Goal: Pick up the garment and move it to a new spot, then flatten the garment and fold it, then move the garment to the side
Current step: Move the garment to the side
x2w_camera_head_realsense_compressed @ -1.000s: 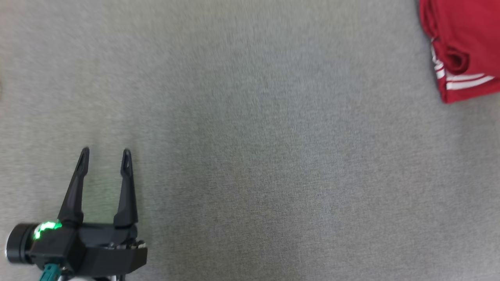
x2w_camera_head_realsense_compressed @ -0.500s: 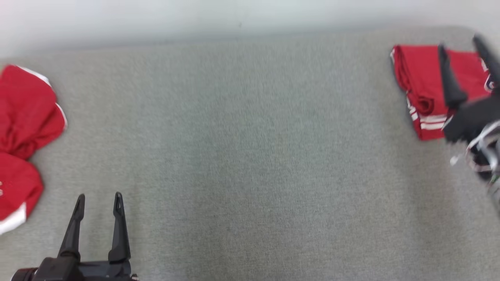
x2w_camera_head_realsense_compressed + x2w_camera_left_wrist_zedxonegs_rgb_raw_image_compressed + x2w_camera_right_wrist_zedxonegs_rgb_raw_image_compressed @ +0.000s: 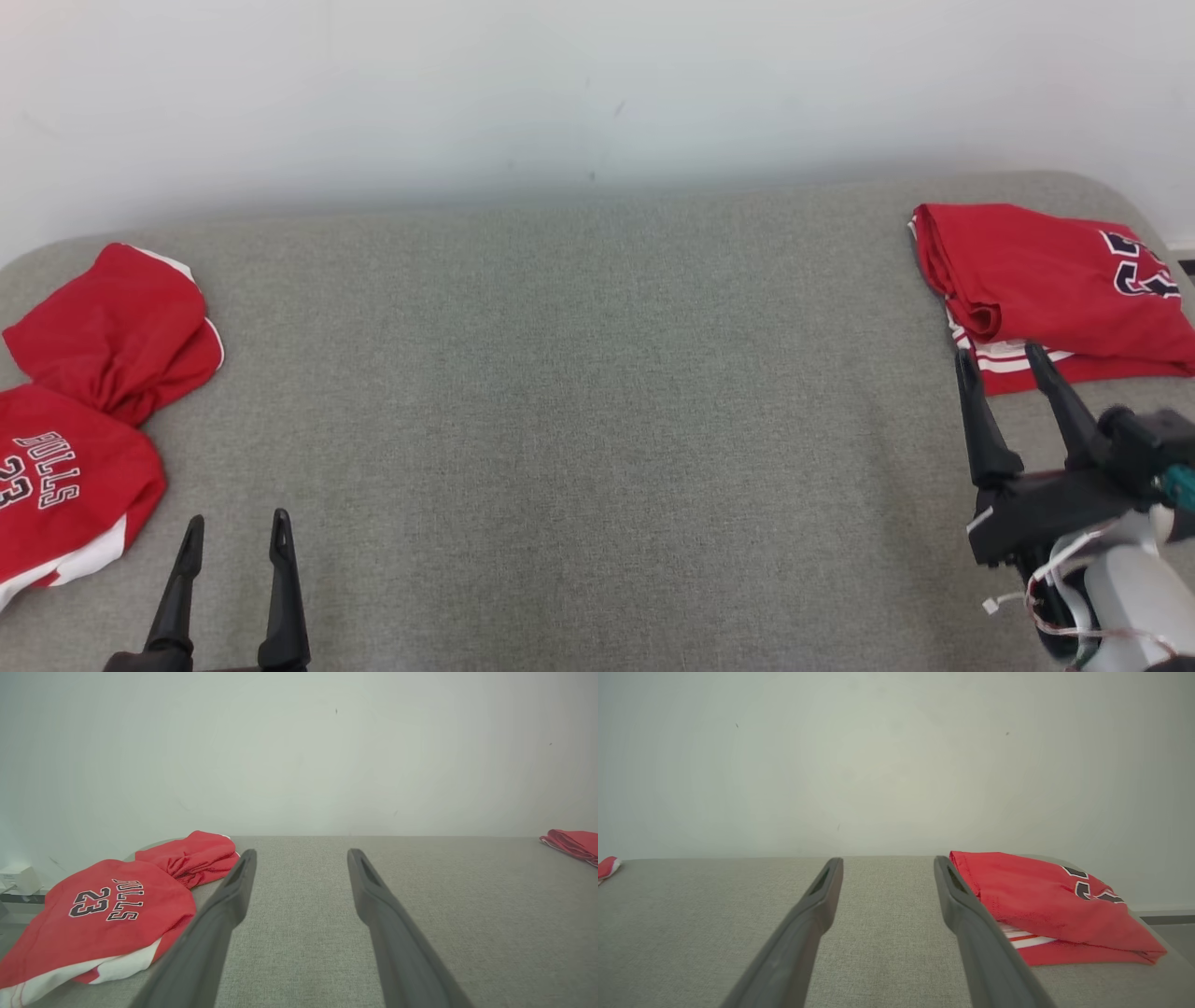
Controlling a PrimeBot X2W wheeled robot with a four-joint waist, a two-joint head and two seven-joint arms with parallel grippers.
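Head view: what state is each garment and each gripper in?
Folded jersey: folded, lying at the far right of the grey surface.
Crumpled jersey: bunched up, not folded, at the left edge.
Left gripper: open, empty.
Right gripper: open, empty, by the folded jersey's near edge.

head camera: tilting up, wall (image 3: 597, 93) coming into view | right gripper (image 3: 997, 352): pulling back off folded shirt (image 3: 1046, 271)

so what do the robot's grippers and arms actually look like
Both the left gripper and right gripper have two long, tapering matte black fingers, each slotted near the tip. The right one sits on a black block with a teal connector, thin loose wires and a pale forearm.
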